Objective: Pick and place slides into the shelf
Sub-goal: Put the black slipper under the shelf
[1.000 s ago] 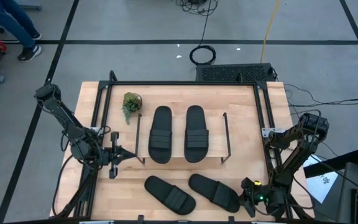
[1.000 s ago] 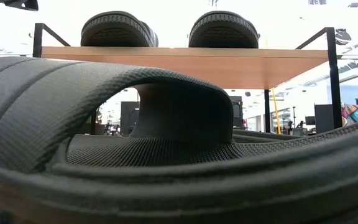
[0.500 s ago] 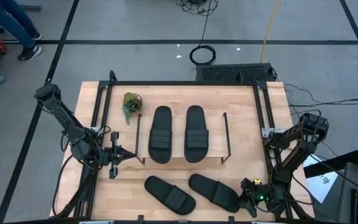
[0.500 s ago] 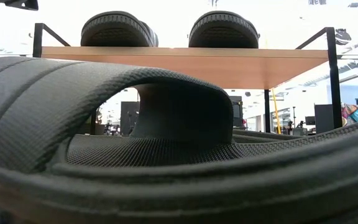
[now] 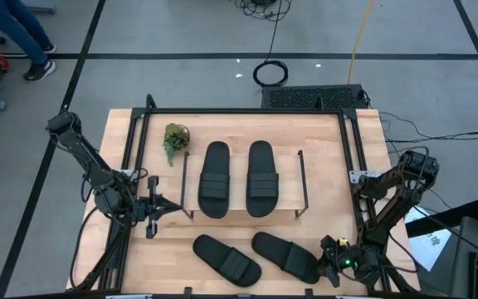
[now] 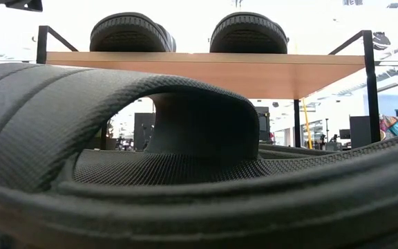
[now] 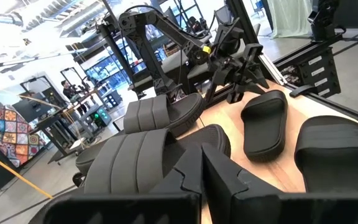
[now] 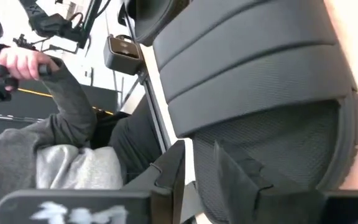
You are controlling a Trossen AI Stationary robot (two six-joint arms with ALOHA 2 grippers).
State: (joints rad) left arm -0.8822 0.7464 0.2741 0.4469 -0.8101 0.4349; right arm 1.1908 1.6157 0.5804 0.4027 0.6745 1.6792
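- Two slides [image 5: 232,178] are lying on the shelf [image 5: 300,184]; two more [image 5: 256,257] are lying on the table [image 5: 322,137] in front.
- Left gripper [image 5: 163,207] is hovering beside the shelf, fingers closed.
- Right gripper [image 5: 326,264] is sitting at one front slide, fingers' state indiscernible.

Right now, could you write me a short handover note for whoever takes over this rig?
Left gripper: closed, empty, hovering beside the shelf's left frame.
Right gripper: low at the table's front right, at the right loose slide; fingers open, nothing held.
Done: two slides, and, lie side by side on the shelf top.
Left: the right loose slide and the left loose slide, both on the table in front of the shelf.
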